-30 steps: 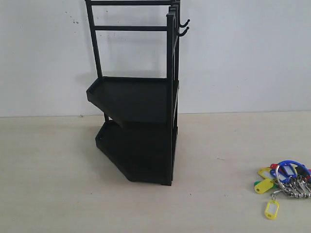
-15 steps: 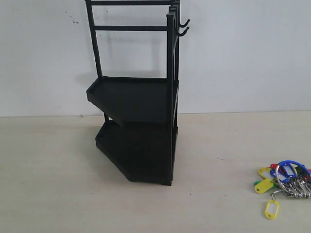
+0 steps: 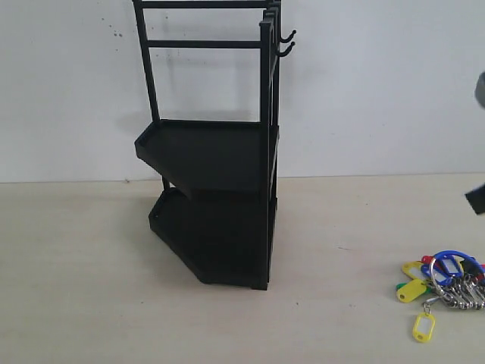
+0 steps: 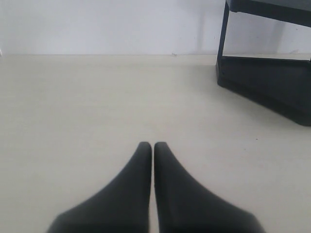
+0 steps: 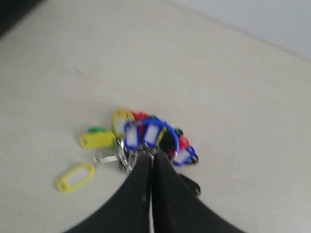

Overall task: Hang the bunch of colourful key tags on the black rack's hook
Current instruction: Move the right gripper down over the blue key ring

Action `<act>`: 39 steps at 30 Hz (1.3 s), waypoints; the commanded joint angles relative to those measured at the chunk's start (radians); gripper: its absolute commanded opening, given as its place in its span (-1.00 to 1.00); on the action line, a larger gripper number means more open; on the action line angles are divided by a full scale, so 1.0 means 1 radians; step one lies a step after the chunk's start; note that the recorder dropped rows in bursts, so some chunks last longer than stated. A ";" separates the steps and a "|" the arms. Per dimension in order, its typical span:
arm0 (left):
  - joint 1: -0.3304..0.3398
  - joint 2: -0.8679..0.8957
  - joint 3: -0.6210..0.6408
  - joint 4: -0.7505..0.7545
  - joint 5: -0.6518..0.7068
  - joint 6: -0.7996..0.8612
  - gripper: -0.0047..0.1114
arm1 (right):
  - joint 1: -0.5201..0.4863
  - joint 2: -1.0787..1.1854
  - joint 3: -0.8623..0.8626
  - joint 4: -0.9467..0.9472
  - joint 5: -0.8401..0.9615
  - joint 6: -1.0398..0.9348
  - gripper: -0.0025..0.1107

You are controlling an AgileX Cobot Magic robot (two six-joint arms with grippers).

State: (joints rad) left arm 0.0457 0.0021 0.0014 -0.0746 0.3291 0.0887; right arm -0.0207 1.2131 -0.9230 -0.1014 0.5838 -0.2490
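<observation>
The colourful key tag bunch (image 3: pixel 443 280) lies on the table at the front right: a blue-sheathed ring with yellow, green, red and blue tags. One yellow tag (image 3: pixel 423 327) trails off towards the front. The black rack (image 3: pixel 212 152) stands at the middle back, with two small hooks (image 3: pixel 286 42) high on its right post. In the right wrist view my right gripper (image 5: pixel 152 156) is shut and empty, still well above the table, with the bunch (image 5: pixel 146 136) in view ahead of it. My left gripper (image 4: pixel 153 144) is shut over bare table, with the rack's base (image 4: pixel 272 82) off to one side.
A white wall runs behind the pale table (image 3: pixel 91 273). Dark parts of the right arm (image 3: pixel 477 199) show at the exterior view's right edge, above the bunch. The left arm is outside the exterior view.
Dark parts of the right arm have come into the exterior view at its right edge. The bunch and the rack have not moved.
</observation>
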 commanded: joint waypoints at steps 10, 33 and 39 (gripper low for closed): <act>0.002 -0.002 -0.001 -0.007 -0.015 -0.010 -0.84 | -0.008 0.371 -0.272 -0.165 0.361 -0.221 -0.96; 0.002 -0.002 -0.001 -0.007 -0.015 -0.010 -0.84 | -0.077 0.705 -0.619 -0.114 0.454 -0.497 -0.96; 0.002 -0.002 -0.001 -0.007 -0.015 -0.010 -0.84 | -0.077 0.732 -0.619 -0.112 0.292 -0.825 -0.96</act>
State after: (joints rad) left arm 0.0457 0.0021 0.0014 -0.0746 0.3291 0.0887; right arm -0.0909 1.9317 -1.5336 -0.2059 0.9377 -0.9218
